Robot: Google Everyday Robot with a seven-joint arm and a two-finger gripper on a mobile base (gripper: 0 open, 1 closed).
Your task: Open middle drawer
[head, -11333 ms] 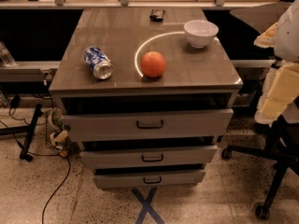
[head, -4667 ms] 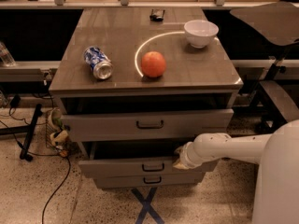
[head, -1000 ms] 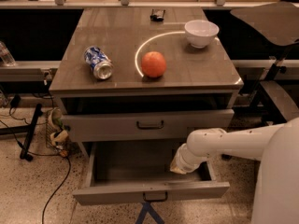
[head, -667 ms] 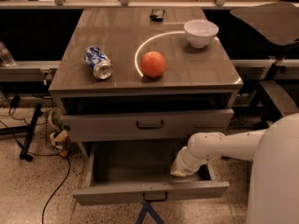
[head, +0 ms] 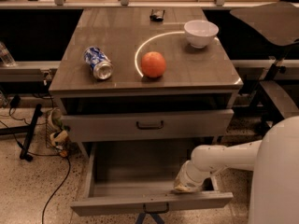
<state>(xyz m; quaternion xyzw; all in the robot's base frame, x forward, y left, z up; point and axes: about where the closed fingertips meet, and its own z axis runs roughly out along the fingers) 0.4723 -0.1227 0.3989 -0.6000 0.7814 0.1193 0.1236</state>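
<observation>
One level under the uppermost drawer front (head: pixel 107 126), middle drawer (head: pixel 126 171) pulled out toward 6 o'clock, long axis 9-to-3. Gripper (head: pixel 187 186) inside at its 4 o'clock corner; grip state not discernible. Bare drawer floor toward 9 o'clock.

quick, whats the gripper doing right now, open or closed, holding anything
Gripper: down inside the open middle drawer, at its front right corner; whether it is open or closed, or holding anything, cannot be told.

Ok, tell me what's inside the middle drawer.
The middle drawer shows only bare grey floor, plus the gripper reaching into its front right corner. The patch under the gripper is hidden.
</observation>
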